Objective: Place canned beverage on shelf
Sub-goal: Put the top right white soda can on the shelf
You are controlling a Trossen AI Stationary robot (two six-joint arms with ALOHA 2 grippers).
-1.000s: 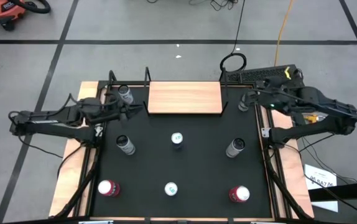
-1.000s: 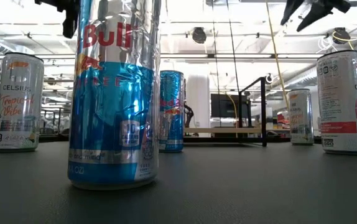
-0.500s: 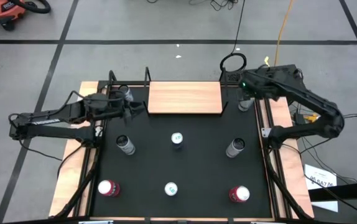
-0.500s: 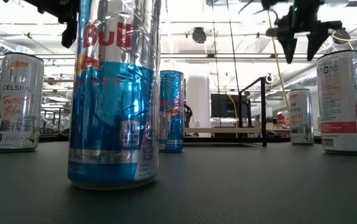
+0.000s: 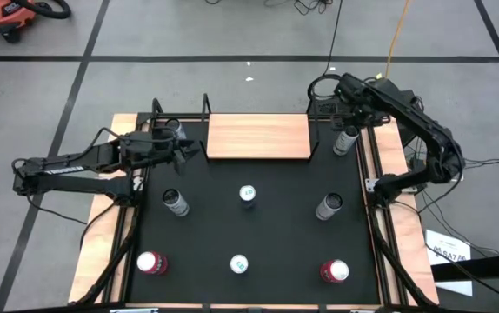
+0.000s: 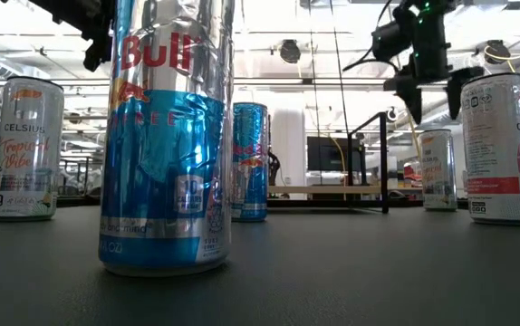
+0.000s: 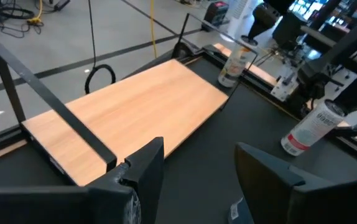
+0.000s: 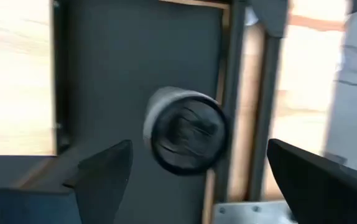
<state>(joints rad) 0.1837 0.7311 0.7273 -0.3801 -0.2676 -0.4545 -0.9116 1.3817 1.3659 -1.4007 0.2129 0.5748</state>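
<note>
The shelf [image 5: 258,136], a light-wood board with thin black side brackets, stands at the far middle of the black mat; it also shows in the left wrist view [image 7: 135,112]. A silver can [image 5: 346,140] stands upright on the mat to the shelf's right. My right gripper [image 8: 206,180] is open and points down, straight above this can's top [image 8: 188,132], with a finger on either side and clear of it; in the low view my right gripper [image 6: 435,95] hangs above the can [image 6: 438,169]. My left gripper [image 5: 189,149] is open and empty at the shelf's left end.
Several other cans stand upright on the mat: one at the far left [image 5: 176,130] beside my left arm, three in the middle row [image 5: 248,193], three along the near edge [image 5: 239,263]. The shelf's right black bracket [image 5: 311,130] stands close to the silver can.
My right gripper has swung from the table's right side round toward the far edge, has turned to point down, and has come down over the silver can at the far right. It stays open. The cans have not moved.
</note>
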